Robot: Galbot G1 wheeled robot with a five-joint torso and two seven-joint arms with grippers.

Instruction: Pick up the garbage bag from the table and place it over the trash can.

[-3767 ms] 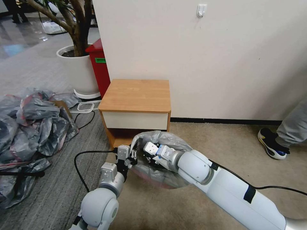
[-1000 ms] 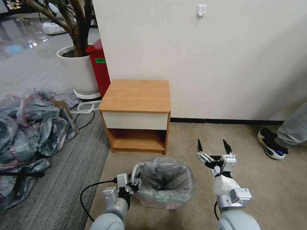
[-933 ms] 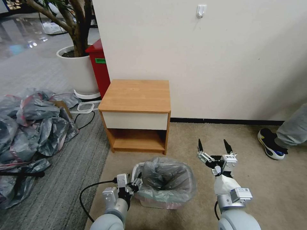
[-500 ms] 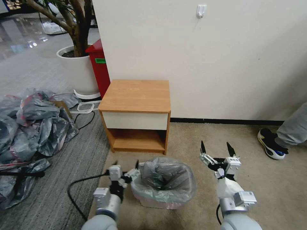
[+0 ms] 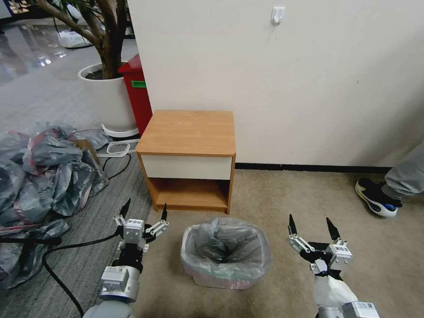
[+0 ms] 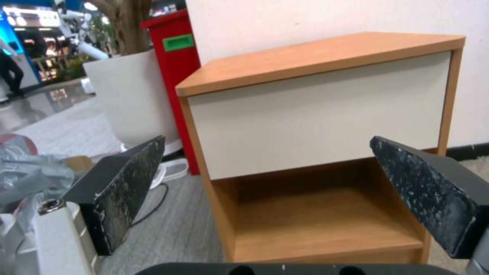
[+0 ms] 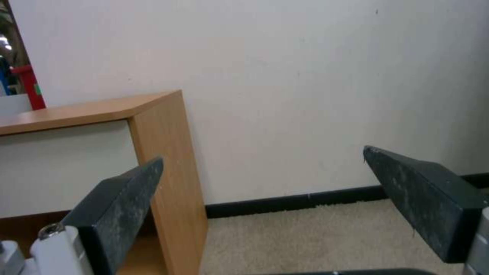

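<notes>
The table (image 5: 187, 132) stood against the wall, its wooden top bare, its white drawer front facing the robot and its low shelf open beneath; to the robot's left a large heap of grey bags (image 5: 39, 176) sprawled over the striped floor, with a tall red box (image 5: 137, 90) and a round white planter (image 5: 108, 97) behind it. On the carpet just before the table sat the trash can (image 5: 221, 277), and the garbage bag (image 5: 225, 247) lined it, the grey plastic folded over the rim all round and sagging into the hollow. The left gripper (image 5: 143, 212) hung to the left of the can, near it but clear of the bag, its dark fingers spread wide and holding nothing; the right gripper (image 5: 311, 226) hung to the right, likewise apart from the bag, fingers splayed and empty. The bag lay between the two grippers, touched by neither.
</notes>
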